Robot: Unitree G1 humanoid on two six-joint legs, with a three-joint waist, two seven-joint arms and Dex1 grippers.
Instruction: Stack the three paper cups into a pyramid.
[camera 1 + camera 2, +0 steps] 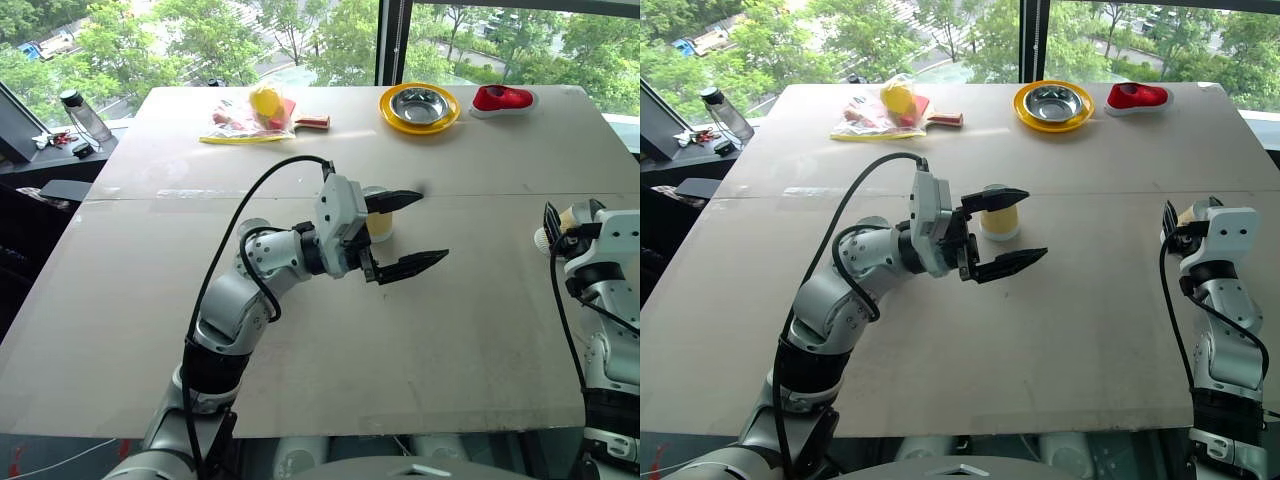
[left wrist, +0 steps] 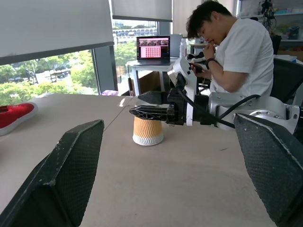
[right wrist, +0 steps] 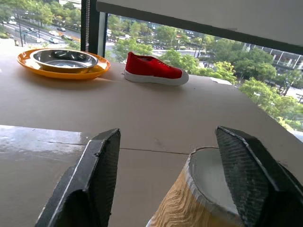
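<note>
My left claw (image 1: 1005, 230) hangs above the middle of the table (image 1: 300, 340), pointing toward my right side, its two black fingers spread as wide as they go with nothing between them. Just beyond it an upside-down paper cup (image 1: 1000, 220) stands on the table, its pale yellow ribbed side and white base showing past my upper finger; I cannot tell whether that finger touches it.

My right claw (image 3: 165, 184) is out near the right edge of the table, pointing forward. Its fingers stand partly apart around a second paper cup (image 3: 201, 194), also base-up. One finger (image 3: 246, 175) lies right against the cup's white base and rim; the other finger (image 3: 97, 175) stands clear of it with bare table showing in the gap, so I cannot say I have a hold on it. In the left wrist view the same cup (image 2: 147, 132) stands base-up on the table with those fingers level around its top.

At the far end of the table sit a yellow plate (image 1: 1052, 118) carrying a steel bowl (image 1: 1052, 102), a red shoe (image 1: 1138, 96), and a red paddle (image 1: 936, 118). A person (image 2: 236, 52) sits beyond the table's right side.
</note>
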